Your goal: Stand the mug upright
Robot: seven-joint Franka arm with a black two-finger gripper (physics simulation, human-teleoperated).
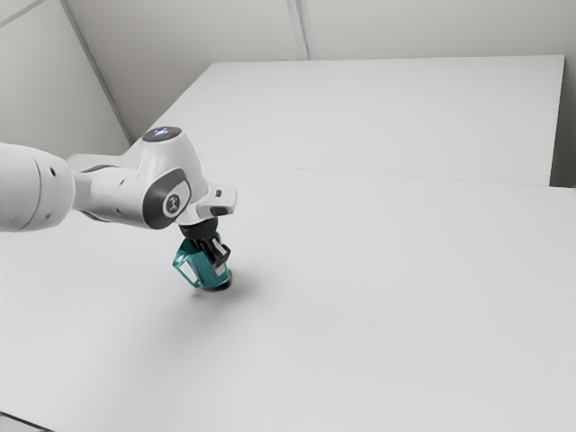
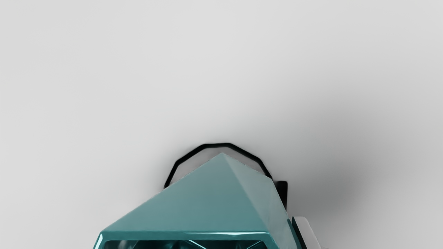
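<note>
Teal mug is at the gripper, leaning toward 11 o'clock in exterior view, base low at 5; can't tell jaw state. If gripped, roll it upright slowly, release only once base sits flat.

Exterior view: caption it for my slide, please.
Franka arm with its black tool down at a faceted teal mug, white table below.
</note>
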